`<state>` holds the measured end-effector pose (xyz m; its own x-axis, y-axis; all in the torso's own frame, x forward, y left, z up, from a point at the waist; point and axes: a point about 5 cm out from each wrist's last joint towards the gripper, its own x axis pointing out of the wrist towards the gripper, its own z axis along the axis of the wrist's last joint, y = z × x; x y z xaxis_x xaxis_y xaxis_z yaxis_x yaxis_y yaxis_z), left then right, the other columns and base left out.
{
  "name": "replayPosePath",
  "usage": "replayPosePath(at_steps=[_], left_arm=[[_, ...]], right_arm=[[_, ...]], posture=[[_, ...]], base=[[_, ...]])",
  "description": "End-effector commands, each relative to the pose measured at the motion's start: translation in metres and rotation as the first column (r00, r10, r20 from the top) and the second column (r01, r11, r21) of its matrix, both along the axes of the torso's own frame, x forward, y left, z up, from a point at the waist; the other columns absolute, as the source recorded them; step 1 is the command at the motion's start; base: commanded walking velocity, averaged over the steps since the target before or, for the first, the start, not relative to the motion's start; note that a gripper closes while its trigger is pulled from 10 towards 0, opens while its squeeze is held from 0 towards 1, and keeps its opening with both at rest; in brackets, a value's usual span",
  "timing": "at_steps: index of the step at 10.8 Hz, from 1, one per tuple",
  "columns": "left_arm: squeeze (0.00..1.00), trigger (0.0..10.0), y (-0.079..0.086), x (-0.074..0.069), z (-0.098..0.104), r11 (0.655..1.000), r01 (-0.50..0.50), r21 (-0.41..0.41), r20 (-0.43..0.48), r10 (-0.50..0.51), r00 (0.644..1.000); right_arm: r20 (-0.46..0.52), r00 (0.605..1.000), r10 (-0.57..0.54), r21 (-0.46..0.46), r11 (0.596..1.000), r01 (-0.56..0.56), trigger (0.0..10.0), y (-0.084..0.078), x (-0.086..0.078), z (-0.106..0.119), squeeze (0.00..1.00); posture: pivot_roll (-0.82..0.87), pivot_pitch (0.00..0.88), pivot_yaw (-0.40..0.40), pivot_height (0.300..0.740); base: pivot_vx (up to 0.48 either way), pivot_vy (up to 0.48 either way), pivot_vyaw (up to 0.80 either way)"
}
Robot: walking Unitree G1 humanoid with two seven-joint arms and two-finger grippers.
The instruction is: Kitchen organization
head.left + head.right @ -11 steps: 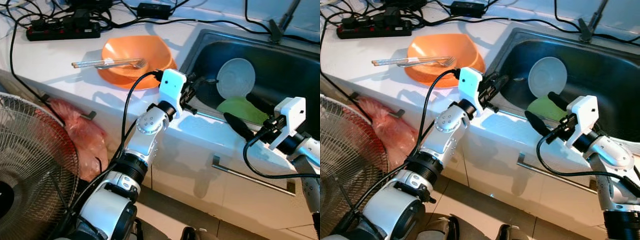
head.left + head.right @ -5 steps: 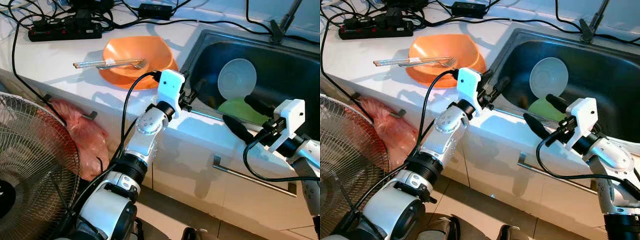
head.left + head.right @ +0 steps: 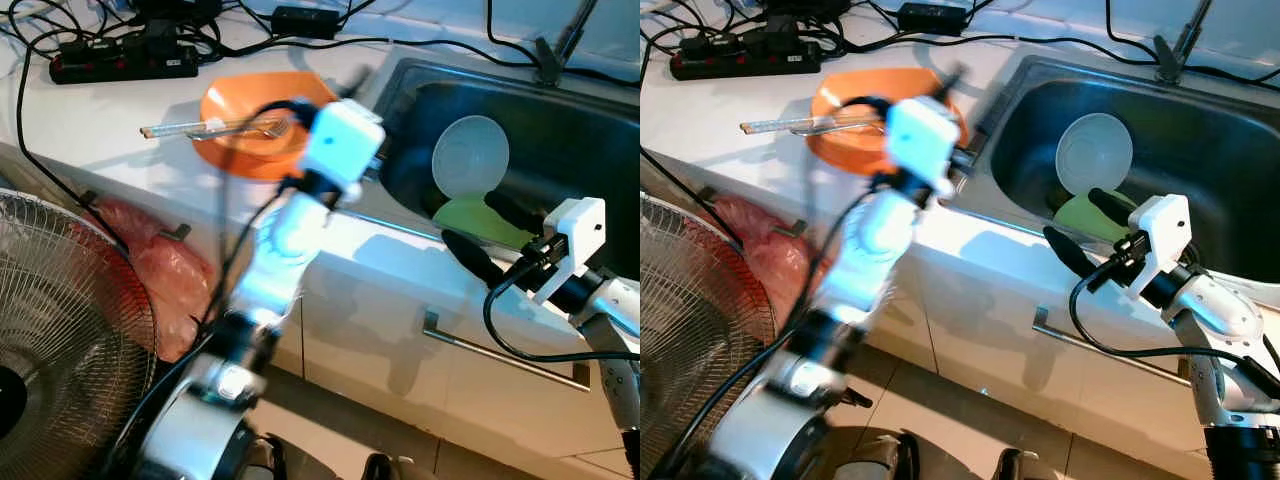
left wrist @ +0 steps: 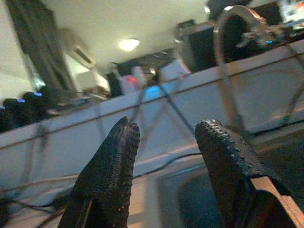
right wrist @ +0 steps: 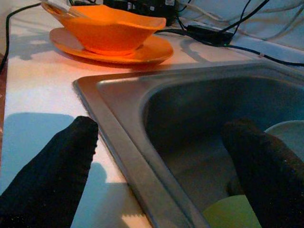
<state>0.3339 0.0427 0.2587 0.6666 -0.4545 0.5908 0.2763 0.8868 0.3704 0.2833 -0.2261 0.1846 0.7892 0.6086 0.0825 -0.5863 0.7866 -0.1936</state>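
Right pincer [image 3: 1077,228] apart over sink [image 3: 1200,95] front rim | left pincer [image 4: 166,142] apart, arm blurred | white bowl [image 3: 1093,152], green dish [image 3: 1087,215] inside sink | I'd dip in slowly, clearing rim

Both head eyes look steeply down over the counter [image 3: 120,110] and sink [image 3: 1200,160], the right wrist camera skims low along the sink rim toward the orange bowl [image 5: 102,26], the left wrist camera tilts upward.
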Motion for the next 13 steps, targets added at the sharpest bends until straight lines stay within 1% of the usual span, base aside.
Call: replayPosePath(at_steps=[1,2,3,4,5,6,7,8,9,10,11,12,13], left_arm=[[0.0,10.0,0.024,-0.005,0.009,0.994,-0.106,-0.008,0.057,0.106,0.993],[0.0,10.0,0.048,-0.007,0.01,0.977,-0.212,-0.021,0.065,0.213,0.975],[0.0,10.0,0.074,-0.007,0.002,0.947,-0.314,-0.062,0.021,0.316,0.949],[0.0,10.0,0.08,-0.009,-0.006,0.941,-0.319,-0.116,-0.052,0.315,0.948],[0.0,10.0,0.088,-0.013,-0.021,0.908,-0.303,-0.289,-0.219,0.246,0.944],[0.0,10.0,0.088,-0.018,-0.029,0.894,-0.294,-0.337,-0.278,0.204,0.939],[0.0,10.0,0.086,-0.022,-0.034,0.889,-0.283,-0.36,-0.309,0.173,0.935],[0.0,10.0,0.085,-0.024,-0.036,0.887,-0.284,-0.365,-0.318,0.167,0.933],[0.0,10.0,0.081,-0.033,-0.041,0.886,-0.277,-0.372,-0.326,0.155,0.933],[0.0,10.0,0.08,-0.037,-0.045,0.884,-0.273,-0.38,-0.34,0.141,0.93],[0.0,10.0,0.08,-0.041,-0.055,0.881,-0.29,-0.373,-0.374,0.143,0.916],[0.0,10.0,0.084,-0.043,-0.065,0.87,-0.321,-0.374,-0.407,0.157,0.9],[0.0,10.0,0.088,-0.042,-0.067,0.857,-0.341,-0.386,-0.418,0.167,0.893]], right_arm=[[-0.005,1.0,0.008,0.002,1.0,-0.008,10.0,-0.001,0.001,0.0,0.0],[-0.007,1.0,0.011,0.004,1.0,-0.011,10.0,-0.001,0.002,0.0,0.0],[-0.01,1.0,0.018,0.006,1.0,-0.018,10.0,0.001,0.004,-0.001,0.0],[-0.011,1.0,0.021,0.007,1.0,-0.021,10.0,0.002,0.005,-0.001,0.0],[-0.011,1.0,0.026,0.007,1.0,-0.026,10.0,0.003,0.007,0.0,0.0],[-0.013,1.0,0.028,0.005,1.0,-0.028,10.0,0.001,0.007,0.0,0.0],[-0.013,0.999,0.03,0.003,1.0,-0.03,10.0,0.001,0.007,0.0,0.0],[-0.013,0.999,0.03,0.002,1.0,-0.03,10.0,0.0,0.007,0.001,0.0],[-0.014,0.999,0.031,0.001,1.0,-0.031,10.0,-0.001,0.008,0.001,0.0],[-0.015,0.999,0.03,0.0,1.0,-0.03,10.0,-0.001,0.008,0.001,0.0],[-0.017,0.999,0.031,0.0,1.0,-0.031,10.0,-0.001,0.009,0.0,0.0],[-0.016,0.999,0.033,0.002,0.999,-0.033,10.0,0.0,0.01,0.0,0.0],[-0.017,0.999,0.034,0.001,0.999,-0.034,10.0,0.0,0.01,0.0,0.0]], posture=[[0.02,0.173,0.002,0.74],[0.04,0.176,-0.005,0.74],[0.04,0.174,-0.01,0.74],[0.04,0.175,-0.013,0.74],[0.04,0.175,-0.017,0.74],[0.05,0.18,-0.025,0.74],[0.04,0.182,-0.029,0.74],[0.04,0.182,-0.032,0.74],[0.04,0.181,-0.033,0.74],[0.05,0.182,-0.033,0.74],[0.05,0.181,-0.035,0.74],[0.05,0.181,-0.035,0.74],[0.05,0.179,-0.036,0.74]], base=[[0.0,0.0,0.0],[0.0,0.0,0.0],[0.0,0.0,0.0],[0.0,0.0,0.0],[0.0,0.0,0.0],[0.0,0.0,0.0],[0.0,0.0,0.0],[0.0,0.0,0.0],[0.0,0.0,0.0],[0.0,0.0,0.0],[0.0,0.0,0.0],[0.0,0.0,0.0],[0.0,0.0,0.0]])
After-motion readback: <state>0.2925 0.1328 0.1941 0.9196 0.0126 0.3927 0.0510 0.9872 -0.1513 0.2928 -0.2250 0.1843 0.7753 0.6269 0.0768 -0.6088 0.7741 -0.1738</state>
